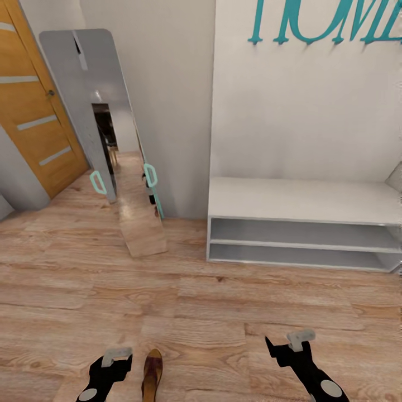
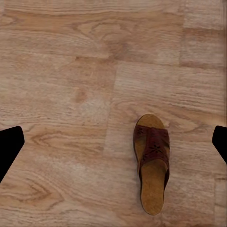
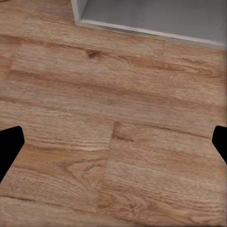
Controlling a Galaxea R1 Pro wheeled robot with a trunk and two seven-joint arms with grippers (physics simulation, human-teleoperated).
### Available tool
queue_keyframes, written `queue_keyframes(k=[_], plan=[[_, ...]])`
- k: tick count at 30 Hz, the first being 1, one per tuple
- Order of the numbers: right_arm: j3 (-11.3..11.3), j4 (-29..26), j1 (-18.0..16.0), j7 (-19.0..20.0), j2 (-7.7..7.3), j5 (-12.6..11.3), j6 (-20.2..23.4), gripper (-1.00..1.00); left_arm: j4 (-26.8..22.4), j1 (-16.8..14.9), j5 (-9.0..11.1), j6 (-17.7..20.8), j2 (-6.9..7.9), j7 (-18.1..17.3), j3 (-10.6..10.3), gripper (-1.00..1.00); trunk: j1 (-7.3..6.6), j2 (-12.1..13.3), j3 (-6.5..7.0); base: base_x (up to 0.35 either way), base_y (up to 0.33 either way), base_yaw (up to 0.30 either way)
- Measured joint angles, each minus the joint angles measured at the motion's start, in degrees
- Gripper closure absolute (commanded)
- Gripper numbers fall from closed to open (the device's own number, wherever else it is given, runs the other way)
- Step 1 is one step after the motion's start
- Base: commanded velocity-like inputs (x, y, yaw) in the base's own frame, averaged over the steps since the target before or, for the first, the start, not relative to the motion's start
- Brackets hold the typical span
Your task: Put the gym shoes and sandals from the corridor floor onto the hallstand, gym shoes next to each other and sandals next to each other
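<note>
One brown sandal [image 1: 152, 373] with a tan footbed lies flat on the wood-plank corridor floor [image 1: 223, 312] at the near edge of the head view, just right of my left gripper [image 1: 111, 368]. The left wrist view looks down on the sandal [image 2: 152, 161], which lies right of centre between the wide-apart black fingertips [image 2: 10, 145]; the left gripper [image 2: 113, 144] is open, above it and empty. My right gripper [image 1: 285, 352] hangs open over bare floor, as the right wrist view [image 3: 113, 144] confirms. The pale hallstand [image 1: 301, 201] stands against the wall ahead right, its bench and shelves bare. The gym shoes are out of view.
A tall mirror [image 1: 100, 128] leans against the wall ahead left, with an orange wooden door [image 1: 33, 111] further left. Teal letters [image 1: 329, 22] hang on the wall above the hallstand. The hallstand's lower corner [image 3: 142, 19] shows in the right wrist view.
</note>
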Motion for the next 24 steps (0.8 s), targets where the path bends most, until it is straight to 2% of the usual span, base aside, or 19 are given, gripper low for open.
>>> queue_keyframes(k=[6, 13, 24], plan=[[0.0, -0.1, 0.0, 0.0, -0.01, 0.0, 0.0, -1.0, 0.0, 0.0, 0.0, 0.0, -0.01, 0.0, 0.0, -1.0, 1.32, -2.4, -1.08, 0.0, 0.0, -0.102], [-0.1, -0.3, 0.0, -0.1, 0.0, -0.1, 0.0, -1.0, 0.0, 0.0, 0.0, -0.1, 0.02, 0.0, 0.1, -1.0, 2.86, -5.2, -2.37, 0.0, 0.0, -0.012], [-0.1, -0.5, 0.0, -0.1, -0.02, -0.1, 0.1, -1.0, 0.0, 0.0, -0.1, -0.2, -0.01, 0.0, 0.0, -1.0, 5.27, -9.6, -5.27, 0.0, 0.0, 0.0]])
